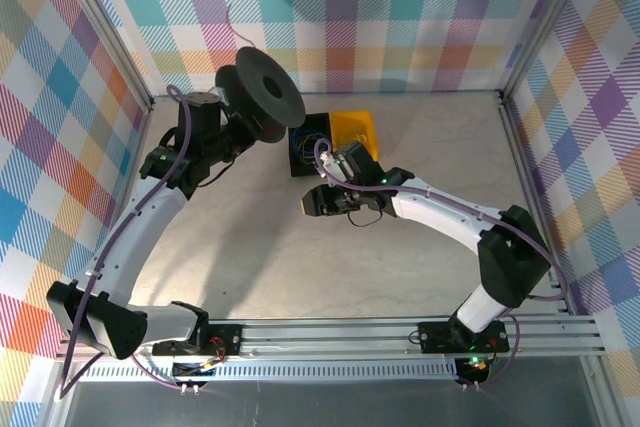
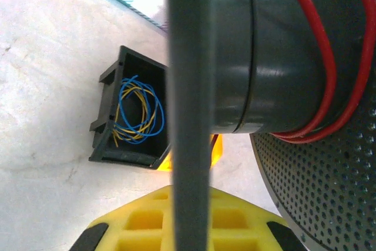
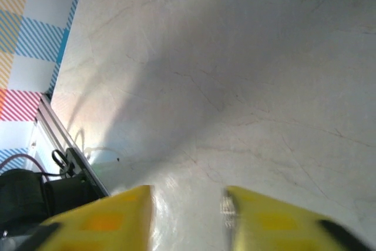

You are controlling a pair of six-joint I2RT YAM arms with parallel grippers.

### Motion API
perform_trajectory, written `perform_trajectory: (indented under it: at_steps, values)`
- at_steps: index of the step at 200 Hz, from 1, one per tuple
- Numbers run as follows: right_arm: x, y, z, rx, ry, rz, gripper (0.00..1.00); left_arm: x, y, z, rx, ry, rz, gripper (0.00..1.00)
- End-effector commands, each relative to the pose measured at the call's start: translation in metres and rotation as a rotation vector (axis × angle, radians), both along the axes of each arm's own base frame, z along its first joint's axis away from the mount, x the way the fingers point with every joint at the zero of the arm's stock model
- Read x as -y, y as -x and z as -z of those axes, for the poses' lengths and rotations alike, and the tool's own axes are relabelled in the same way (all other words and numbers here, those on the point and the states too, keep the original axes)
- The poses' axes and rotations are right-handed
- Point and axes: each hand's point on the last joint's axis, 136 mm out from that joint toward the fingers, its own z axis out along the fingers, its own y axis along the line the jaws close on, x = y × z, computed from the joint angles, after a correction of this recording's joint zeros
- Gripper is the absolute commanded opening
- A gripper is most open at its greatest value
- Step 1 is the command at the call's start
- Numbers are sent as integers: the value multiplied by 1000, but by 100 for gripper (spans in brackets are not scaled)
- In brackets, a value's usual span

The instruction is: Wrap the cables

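The left claw is pressed together on the rim of the black spool, which it holds up over the back left of the table. From the left wrist the rim is a dark blurred bar across the middle, covering part of the yellow fingers. The red cables lie in two turns round the spool's grey hub; their ends are cut off at the picture's edge. From above they are hard to make out.

Past the rim sits an open black box with loose blue and yellow wires, beside a yellow bin.

The right claw hovers over bare table, its fingers spread and nothing between them.
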Motion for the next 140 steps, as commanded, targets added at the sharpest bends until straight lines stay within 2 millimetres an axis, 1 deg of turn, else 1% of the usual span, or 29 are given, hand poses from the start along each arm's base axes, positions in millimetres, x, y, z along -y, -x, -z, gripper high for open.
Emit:
perform_trajectory:
  at_steps: [1,8,14,24,39,51,60,76,92,115,140]
  values:
    - [20,8,-27,25,-35,-1,55,15,9,-23,109,-150,163,0]
    - [27,8,-34,27,-50,2,60,14,14,-18,104,-206,187,0]
    - [35,9,-41,29,-64,4,68,14,18,-15,101,-252,207,0]
    - [49,8,-55,41,-85,16,79,14,25,-10,102,-316,252,0]
    - [73,6,-77,64,-118,39,89,13,35,-3,123,-395,318,0]
    - [94,1,-93,93,-131,65,94,12,42,1,144,-457,355,0]
    - [107,-2,-105,117,-138,77,100,14,49,3,163,-485,403,0]
    - [126,-12,-121,145,-157,105,99,20,60,8,197,-523,488,0]
    - [135,-26,-132,154,-178,117,99,29,73,12,225,-537,579,0]
    - [137,-50,-145,159,-205,117,99,38,85,19,235,-552,659,0]
    - [133,-78,-161,161,-258,112,99,47,95,33,214,-604,726,0]
